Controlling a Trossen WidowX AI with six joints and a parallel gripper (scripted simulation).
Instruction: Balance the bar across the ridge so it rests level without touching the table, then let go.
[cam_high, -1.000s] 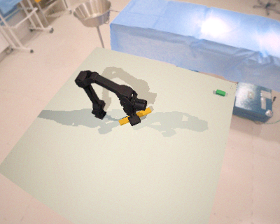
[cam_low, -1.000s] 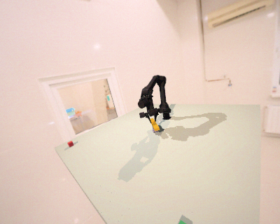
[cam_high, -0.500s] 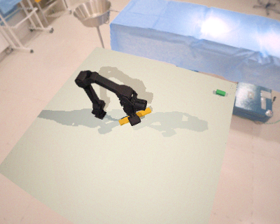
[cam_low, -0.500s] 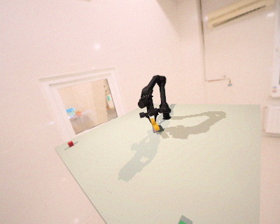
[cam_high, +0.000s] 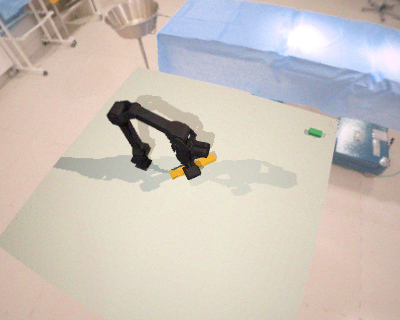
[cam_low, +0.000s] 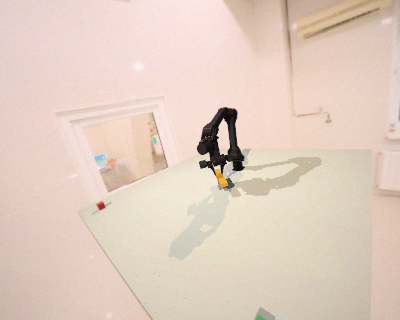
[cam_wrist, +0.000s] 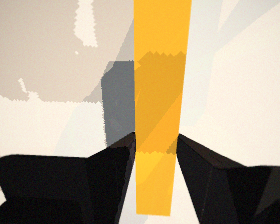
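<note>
The yellow bar is held by my gripper, which is shut on it. In the wrist view the bar runs from the top edge down between both fingertips, its near end just beyond them. In the top view it sticks out on both sides of the gripper. A dark grey-blue patch lies left of the bar in the wrist view; I cannot tell whether it is the ridge or shadow. Whether the bar touches the ridge is hidden.
A green block lies near one table edge, far from the arm. A small red block stands near a table corner in the exterior view. The arm's shadows fall across the table.
</note>
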